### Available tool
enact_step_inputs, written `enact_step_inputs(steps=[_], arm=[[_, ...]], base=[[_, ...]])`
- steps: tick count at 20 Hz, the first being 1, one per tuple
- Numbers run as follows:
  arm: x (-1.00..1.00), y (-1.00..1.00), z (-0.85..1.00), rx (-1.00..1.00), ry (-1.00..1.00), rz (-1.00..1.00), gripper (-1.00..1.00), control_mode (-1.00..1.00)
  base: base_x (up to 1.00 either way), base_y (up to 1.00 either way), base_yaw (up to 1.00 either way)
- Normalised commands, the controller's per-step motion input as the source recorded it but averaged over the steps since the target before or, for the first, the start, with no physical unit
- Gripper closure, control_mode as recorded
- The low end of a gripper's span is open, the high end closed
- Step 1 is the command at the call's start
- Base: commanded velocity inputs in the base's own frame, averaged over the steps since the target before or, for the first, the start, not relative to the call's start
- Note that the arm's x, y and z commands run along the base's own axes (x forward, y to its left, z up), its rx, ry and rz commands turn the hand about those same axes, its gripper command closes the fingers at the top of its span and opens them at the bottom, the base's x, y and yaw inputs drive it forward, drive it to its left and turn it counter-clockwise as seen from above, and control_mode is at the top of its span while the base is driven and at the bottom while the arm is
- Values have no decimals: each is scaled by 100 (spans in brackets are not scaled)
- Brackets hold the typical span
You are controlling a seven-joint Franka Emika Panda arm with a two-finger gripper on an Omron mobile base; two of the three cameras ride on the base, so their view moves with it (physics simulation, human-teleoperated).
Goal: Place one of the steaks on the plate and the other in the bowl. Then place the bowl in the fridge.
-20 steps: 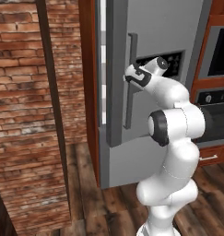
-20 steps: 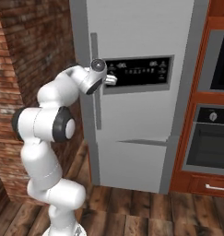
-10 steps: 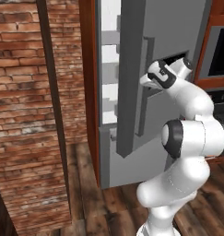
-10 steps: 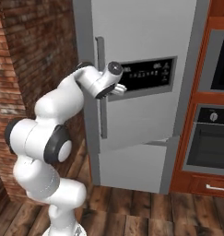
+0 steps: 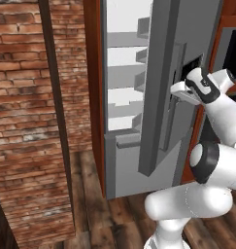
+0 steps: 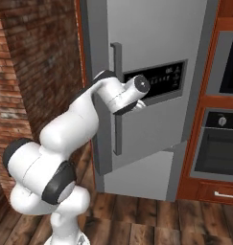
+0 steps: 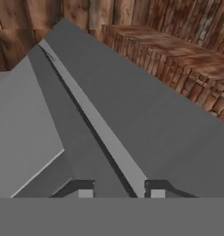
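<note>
Since a second ago the fridge [image 5: 187, 29] door has swung from nearly shut to well open, and the arm has folded back with it, elbow dropping toward the base. In the left base view the pale shelved interior [image 5: 122, 73] now shows past the door's edge. The gripper [image 5: 180, 93] sits at the long bar handle [image 6: 117, 103], about level with the dark dispenser panel [image 6: 156, 82]. In the hand view the bar [image 7: 92, 122] runs up from just inside the right finger tip [image 7: 158, 186], with a clear gap to the left one, so the jaws stand fairly narrow around it, but I cannot tell whether they press on it or only flank it.

The bowl, plate and steaks are not at the fridge; the shelves seen here carry nothing.

The risk: if the jaws are loose on the bar, the handle could slip free mid-swing and the door drift back. The folded elbow sits well out from the door face
</note>
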Motion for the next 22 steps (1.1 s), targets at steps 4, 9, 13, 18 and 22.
enact_step_inputs(steps=[4, 9, 13, 18, 22], arm=[[-4, 0, 9, 0, -8, 6, -100, -100], [-5, 0, 6, 0, -7, 2, -100, -100], [-13, -21, 16, 0, -1, 0, -100, -100], [-53, -5, 42, -11, 0, 0, -100, -100], [-100, 0, 32, -27, -3, -10, -100, -100]], base=[[0, 0, 0], [0, 0, 0], [0, 0, 0], [0, 0, 0], [0, 0, 0]])
